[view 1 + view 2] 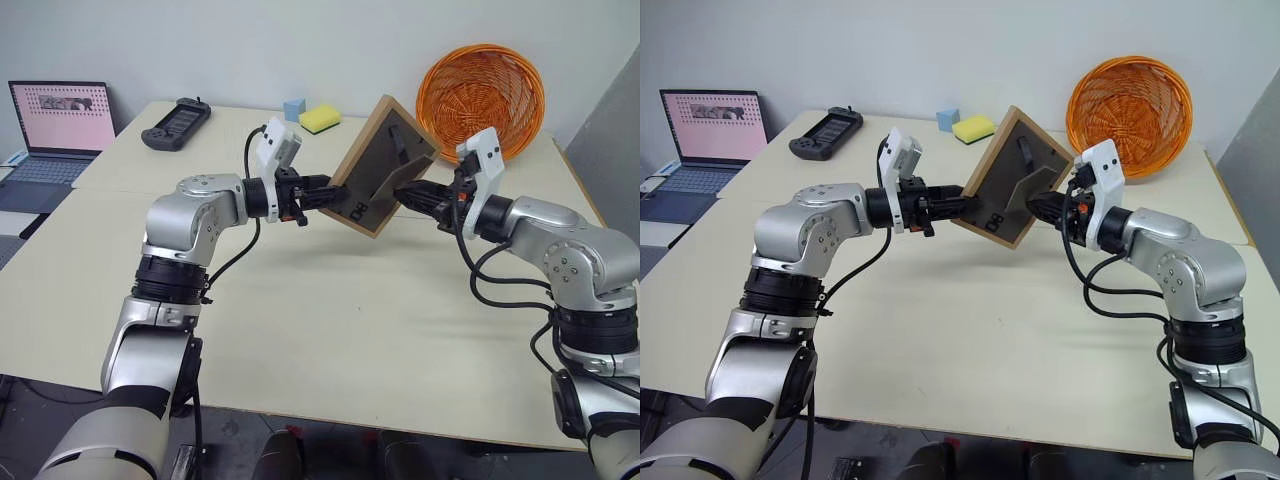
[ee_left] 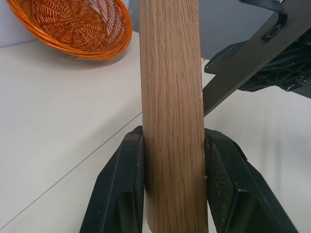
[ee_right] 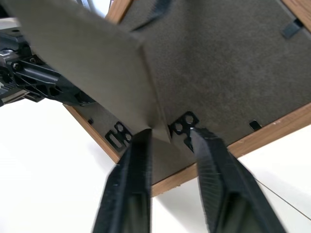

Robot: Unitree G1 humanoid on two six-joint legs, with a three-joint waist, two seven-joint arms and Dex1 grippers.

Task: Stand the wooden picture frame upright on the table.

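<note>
Black marks on the dark back panel of the wooden picture frame point(image 1: 378, 165), near its lower edge; from the head views they look like "08", though they cannot be read for sure. From the right wrist they appear as cut-out loop shapes. Laptop point(image 1: 60, 120) screen shows pink page with a dark banner; nothing on it legible.

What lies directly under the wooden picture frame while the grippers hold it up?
Under the wooden picture frame is bare table with its shadow; the frame hangs clear of it. Its picture side faces away, unseen. The left gripper clamps its edge.
</note>
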